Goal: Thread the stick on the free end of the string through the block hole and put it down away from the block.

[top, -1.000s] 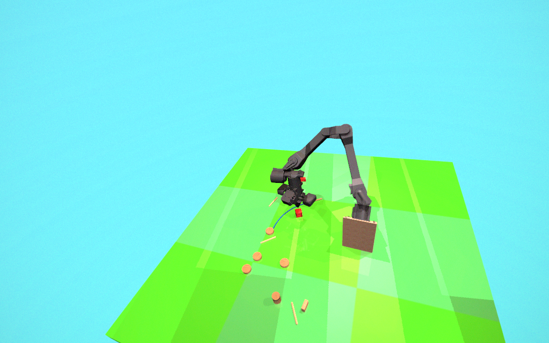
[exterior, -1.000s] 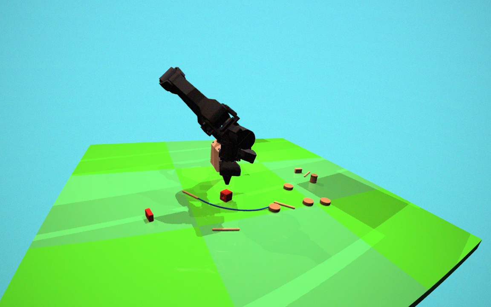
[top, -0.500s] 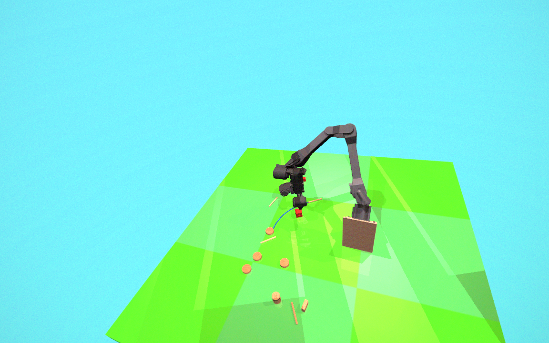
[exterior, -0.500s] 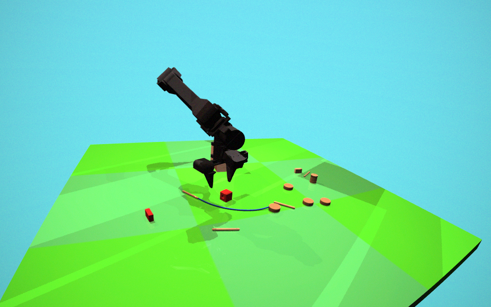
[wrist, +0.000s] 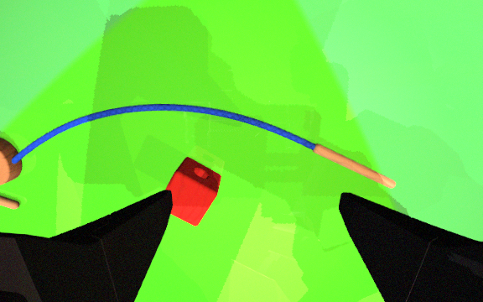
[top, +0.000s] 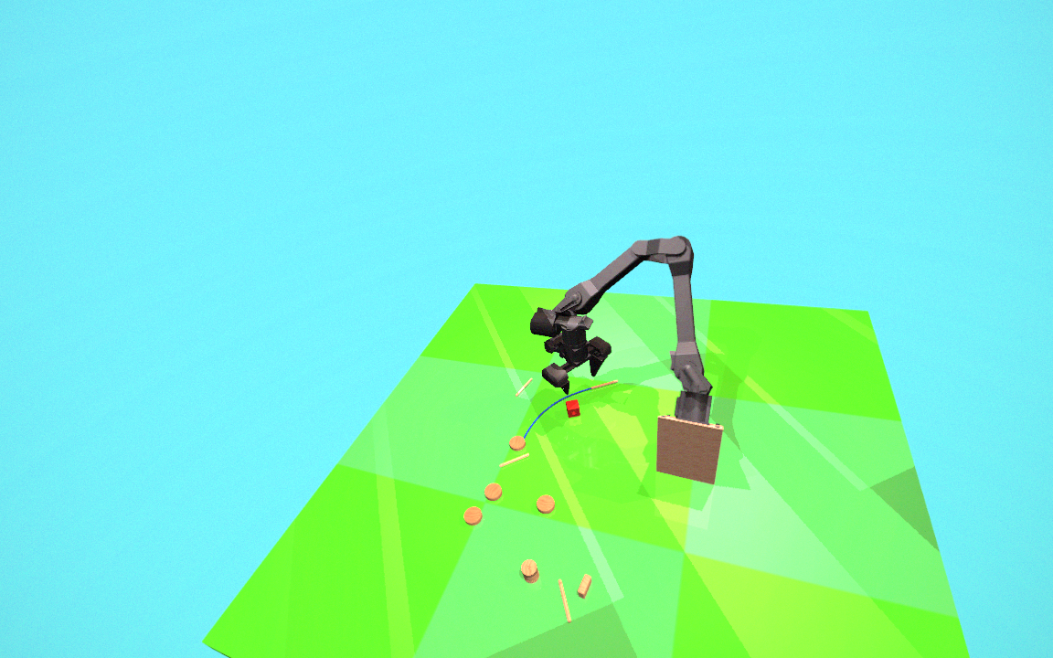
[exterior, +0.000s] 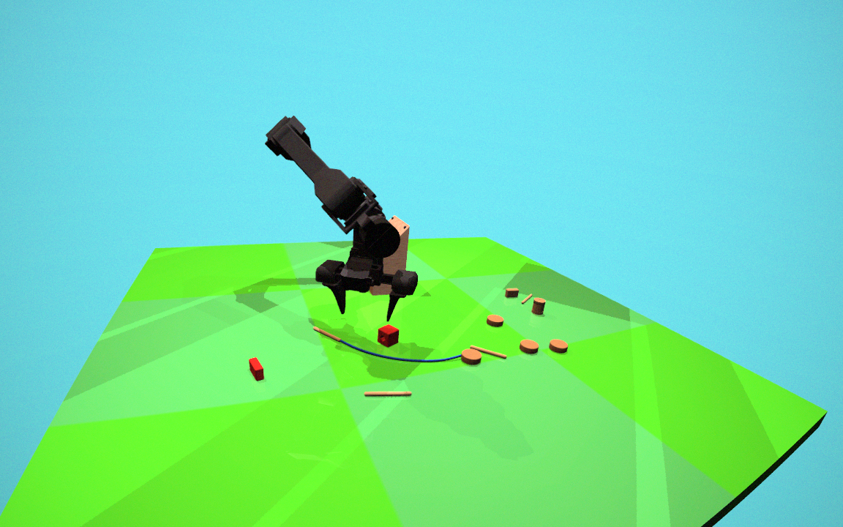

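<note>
The black gripper (top: 580, 390) (exterior: 365, 317) (wrist: 256, 199) hangs over the table (top: 800, 524) (exterior: 542, 426) (wrist: 434, 84), fingers wide apart with nothing between them; the stick (top: 604, 384) (exterior: 327, 333) (wrist: 354, 166) lies outside the red block (top: 573, 408) (exterior: 388, 335) (wrist: 194, 193).
</note>
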`<state>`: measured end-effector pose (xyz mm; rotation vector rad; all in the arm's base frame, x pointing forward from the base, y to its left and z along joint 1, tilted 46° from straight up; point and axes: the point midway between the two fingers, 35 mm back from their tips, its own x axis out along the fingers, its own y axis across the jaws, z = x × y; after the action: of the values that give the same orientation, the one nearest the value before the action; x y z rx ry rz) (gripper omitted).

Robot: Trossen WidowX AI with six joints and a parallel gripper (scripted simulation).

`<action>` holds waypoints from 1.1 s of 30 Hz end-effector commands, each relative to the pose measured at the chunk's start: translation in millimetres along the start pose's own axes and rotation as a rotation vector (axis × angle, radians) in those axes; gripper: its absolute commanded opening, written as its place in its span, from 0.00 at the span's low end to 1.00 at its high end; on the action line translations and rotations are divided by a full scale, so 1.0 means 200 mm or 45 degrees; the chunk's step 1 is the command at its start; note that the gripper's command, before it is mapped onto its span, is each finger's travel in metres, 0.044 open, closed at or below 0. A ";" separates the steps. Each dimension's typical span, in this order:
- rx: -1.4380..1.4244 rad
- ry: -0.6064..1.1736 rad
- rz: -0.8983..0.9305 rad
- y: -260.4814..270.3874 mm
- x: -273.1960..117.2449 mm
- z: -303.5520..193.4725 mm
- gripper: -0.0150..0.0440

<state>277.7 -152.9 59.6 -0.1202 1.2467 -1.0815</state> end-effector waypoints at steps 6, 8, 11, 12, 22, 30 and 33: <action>1.589 -0.007 0.002 -0.18 -0.01 0.04 1.00; 1.747 -0.008 0.003 -0.19 -0.01 0.04 1.00; 1.988 -0.010 0.003 -0.22 -0.01 0.04 1.00; 2.067 -0.010 0.003 -0.23 -0.01 0.04 1.00; 2.524 -0.014 0.005 -0.27 -0.01 0.05 1.00; 2.524 -0.014 0.005 -0.27 -0.01 0.05 1.00; 2.524 -0.014 0.005 -0.27 -0.01 0.05 1.00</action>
<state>255.2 -184.1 97.3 1.3113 -0.2214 -1.8158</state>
